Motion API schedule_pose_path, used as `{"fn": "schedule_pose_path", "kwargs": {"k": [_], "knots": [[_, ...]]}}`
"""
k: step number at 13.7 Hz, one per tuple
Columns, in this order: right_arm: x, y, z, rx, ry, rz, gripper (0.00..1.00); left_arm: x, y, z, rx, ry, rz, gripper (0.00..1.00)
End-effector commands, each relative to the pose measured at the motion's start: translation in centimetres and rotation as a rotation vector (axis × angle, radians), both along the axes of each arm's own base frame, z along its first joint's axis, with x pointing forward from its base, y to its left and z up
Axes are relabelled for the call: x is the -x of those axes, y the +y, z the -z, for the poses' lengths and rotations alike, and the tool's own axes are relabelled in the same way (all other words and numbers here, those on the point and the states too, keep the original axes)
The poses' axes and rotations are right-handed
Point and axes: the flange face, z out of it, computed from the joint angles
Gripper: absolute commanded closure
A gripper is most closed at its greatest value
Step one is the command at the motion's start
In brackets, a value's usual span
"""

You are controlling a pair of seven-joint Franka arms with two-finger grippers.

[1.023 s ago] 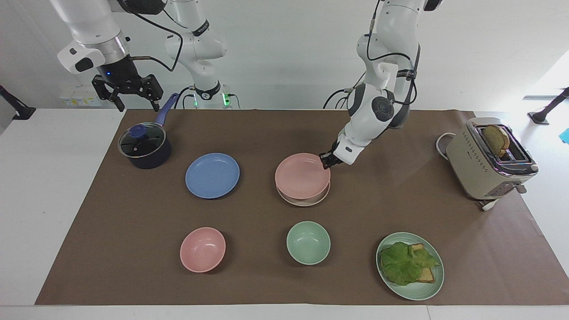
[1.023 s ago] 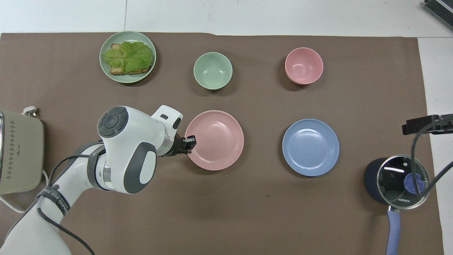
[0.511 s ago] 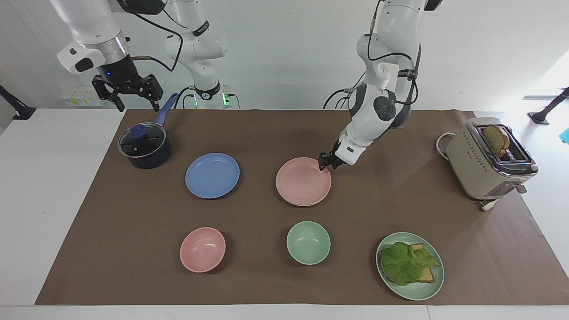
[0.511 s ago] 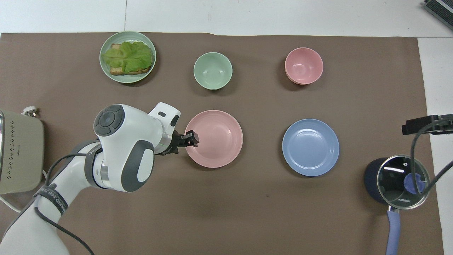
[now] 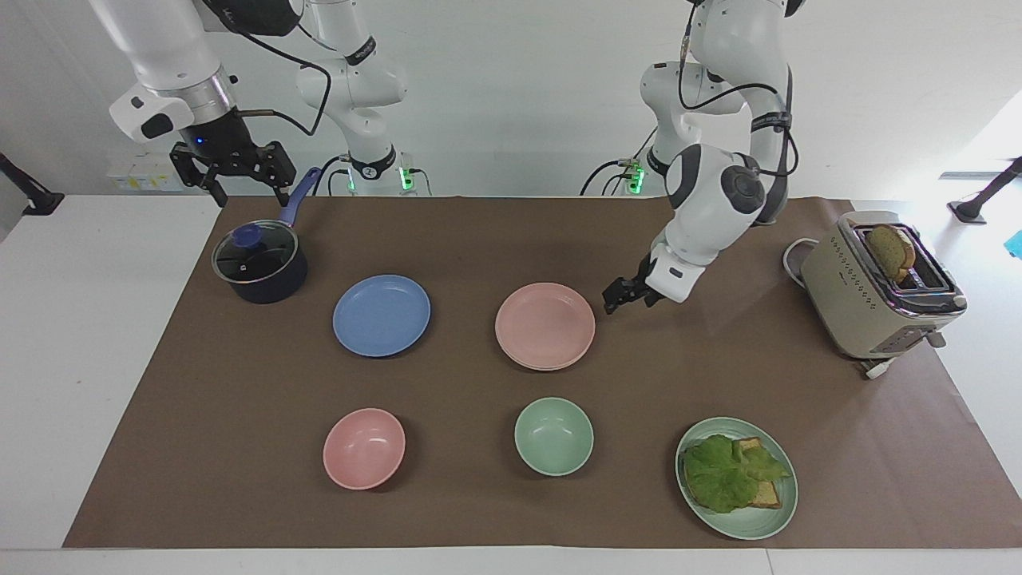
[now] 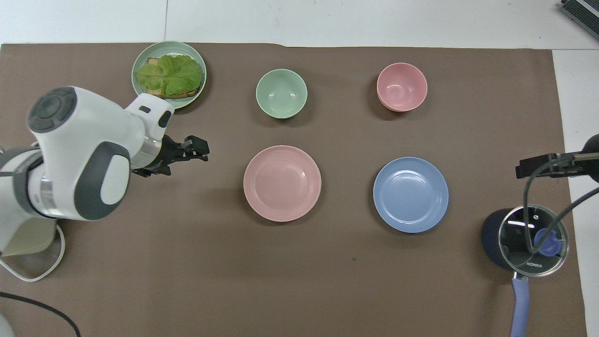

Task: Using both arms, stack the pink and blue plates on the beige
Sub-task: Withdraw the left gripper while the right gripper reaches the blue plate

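Observation:
The pink plate (image 5: 545, 323) (image 6: 282, 183) lies flat on the beige plate (image 5: 551, 368), of which only a thin pale rim shows beneath it, mid-table. The blue plate (image 5: 382, 315) (image 6: 410, 194) lies alone on the brown mat beside that stack, toward the right arm's end. My left gripper (image 5: 621, 300) (image 6: 199, 149) is open and empty, raised over bare mat, clear of the pink plate's rim, toward the left arm's end. My right gripper (image 5: 247, 190) hangs open and empty, raised near the pot, where that arm waits.
A dark pot with a glass lid (image 5: 259, 262) stands near the blue plate. A pink bowl (image 5: 364, 448), a green bowl (image 5: 553, 436) and a green plate with lettuce and toast (image 5: 736, 477) line the edge farthest from the robots. A toaster (image 5: 878, 287) stands at the left arm's end.
The left gripper let go of the pink plate, which settled flat onto the beige plate. That gripper then opened and drew back toward the left arm's end. The right arm barely shifted.

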Motion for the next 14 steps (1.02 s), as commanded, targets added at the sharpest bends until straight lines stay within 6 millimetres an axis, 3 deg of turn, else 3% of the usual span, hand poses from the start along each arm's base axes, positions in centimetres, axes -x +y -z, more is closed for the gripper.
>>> {"fn": "schedule_pose_path", "kwargs": {"k": [1, 3, 6, 10, 14], "knots": [[0.3, 1.6, 4.4, -0.040, 0.028, -0.040, 0.00, -1.1, 4.8, -6.2, -0.071, -0.006, 0.034, 0.00], [0.3, 1.8, 9.1, -0.041, 0.029, -0.074, 0.00, -1.5, 8.3, -9.3, -0.117, -0.019, 0.075, 0.00], [-0.2, 1.8, 16.4, -0.034, 0.059, -0.102, 0.00, -1.2, 10.3, -12.5, -0.217, -0.014, 0.164, 0.00], [0.5, 1.6, 21.9, -0.029, 0.074, -0.111, 0.00, -0.3, 10.6, -16.0, -0.224, -0.034, 0.169, 0.00], [1.9, 0.9, 25.7, -0.030, 0.090, -0.134, 0.00, 1.4, 10.4, -19.0, -0.219, -0.084, 0.162, 0.00]]}}
